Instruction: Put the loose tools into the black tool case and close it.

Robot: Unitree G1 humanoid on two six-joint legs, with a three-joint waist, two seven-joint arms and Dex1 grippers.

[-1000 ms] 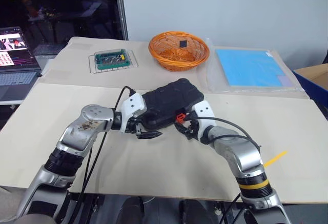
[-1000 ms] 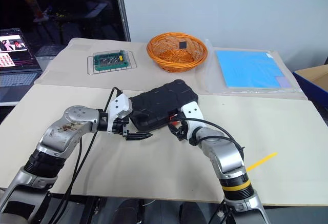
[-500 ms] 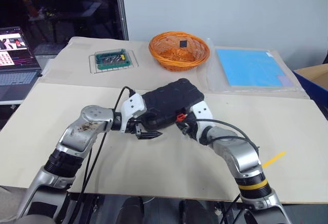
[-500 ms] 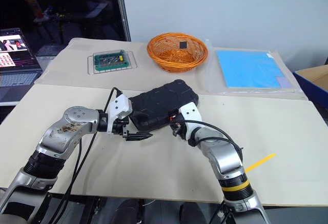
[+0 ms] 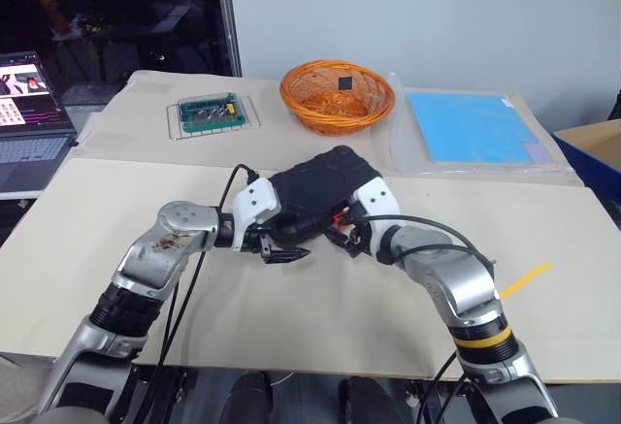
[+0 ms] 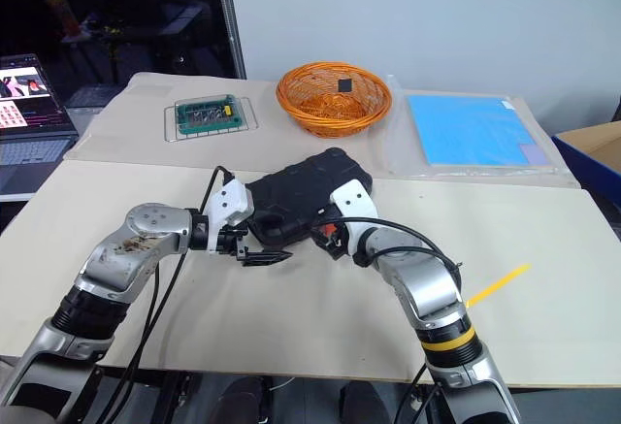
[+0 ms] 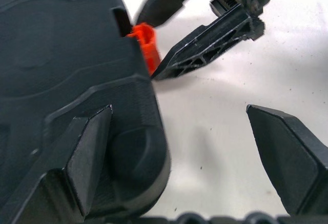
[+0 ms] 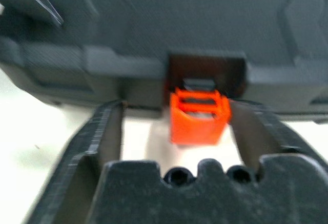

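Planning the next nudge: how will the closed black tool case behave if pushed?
The black tool case looks rigid moulded plastic, so it probably slides whole without flexing. Lying flat on the table, it seems unlikely to tip or roll. Its orange latch may snag.

Silver arms, white wrist housings, black ribbed tool fingers, looping black cables, yellow-banded right forearm

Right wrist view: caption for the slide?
Right gripper with open fingers straddling the small orange plastic latch on the closed black moulded plastic tool case.
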